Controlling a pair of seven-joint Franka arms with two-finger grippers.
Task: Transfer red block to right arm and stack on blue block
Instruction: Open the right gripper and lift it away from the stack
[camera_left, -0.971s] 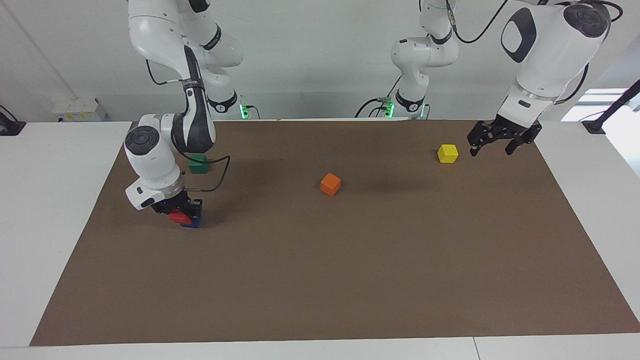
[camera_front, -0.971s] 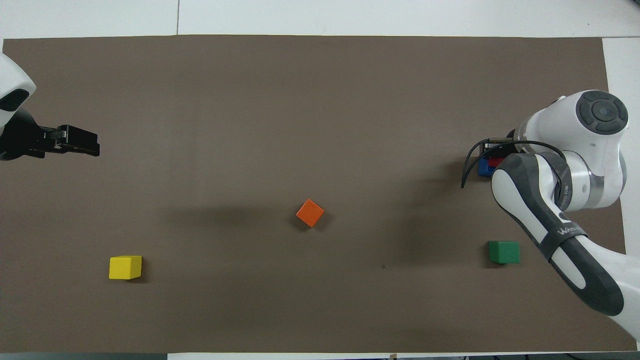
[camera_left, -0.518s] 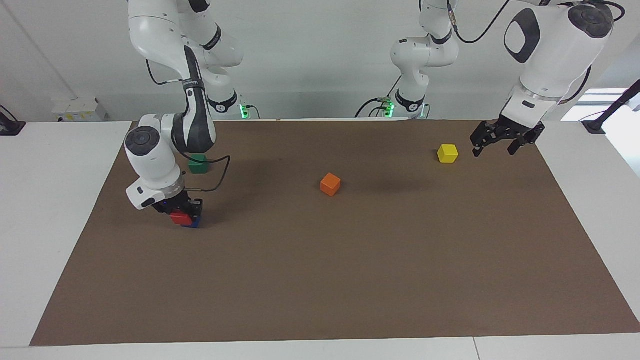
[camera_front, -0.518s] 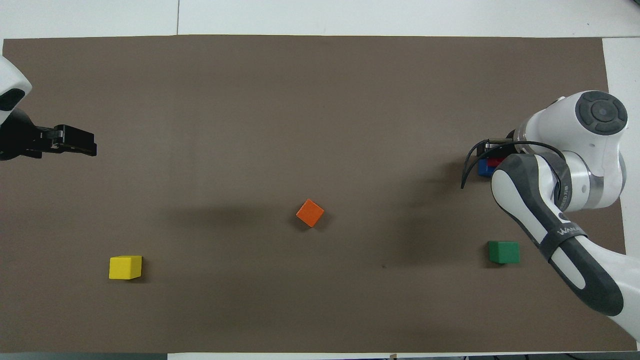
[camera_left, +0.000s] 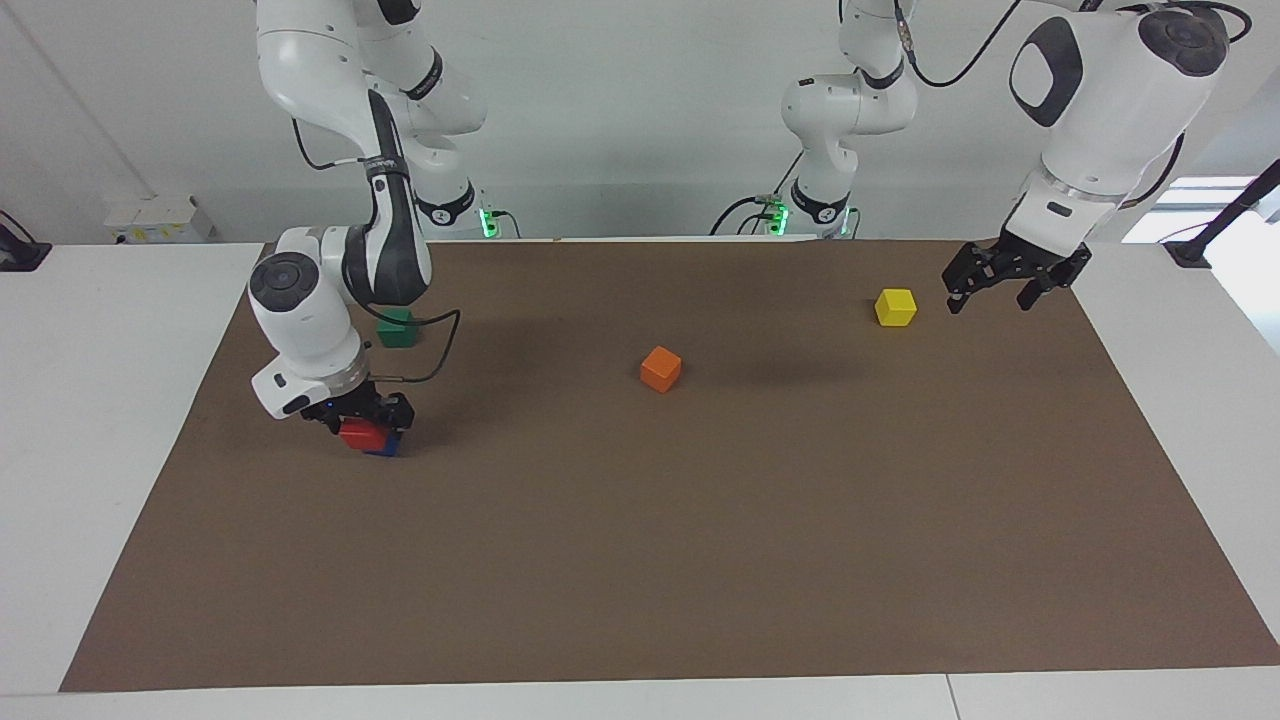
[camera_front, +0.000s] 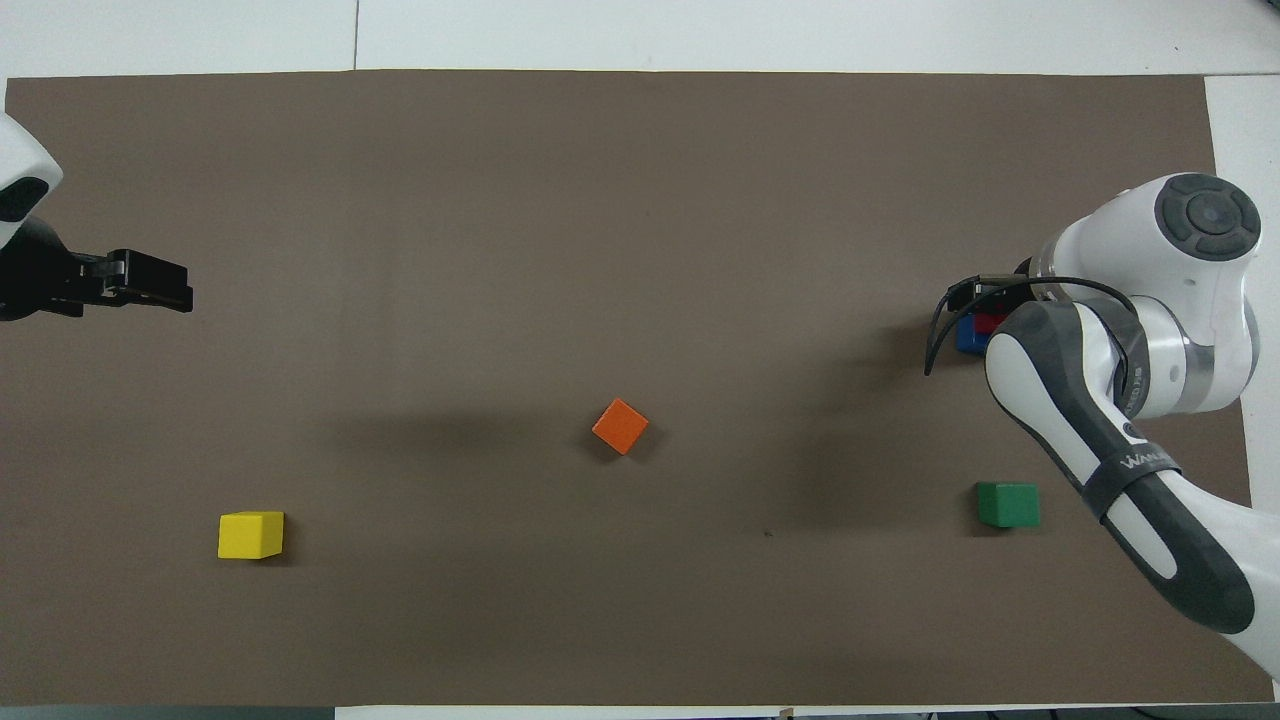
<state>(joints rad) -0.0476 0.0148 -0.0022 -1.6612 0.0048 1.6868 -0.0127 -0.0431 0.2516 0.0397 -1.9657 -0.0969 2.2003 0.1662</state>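
The red block (camera_left: 358, 434) rests on the blue block (camera_left: 386, 447) near the right arm's end of the mat, farther from the robots than the green cube. My right gripper (camera_left: 363, 419), with a blue wrist light, is low around the red block with its fingers spread slightly off its sides. In the overhead view the right arm covers most of the red block (camera_front: 991, 322) and the blue block (camera_front: 966, 335). My left gripper (camera_left: 986, 296) is open and empty, in the air beside the yellow cube at the left arm's end; it also shows in the overhead view (camera_front: 150, 282).
An orange cube (camera_left: 660, 368) lies mid-mat. A yellow cube (camera_left: 895, 306) sits toward the left arm's end. A dark green cube (camera_left: 396, 327) sits near the right arm's base. All lie on a brown mat (camera_left: 700, 560) on the white table.
The red block went from tilted to level on the blue block, and the right gripper's fingers spread apart. The left gripper drew back slightly.
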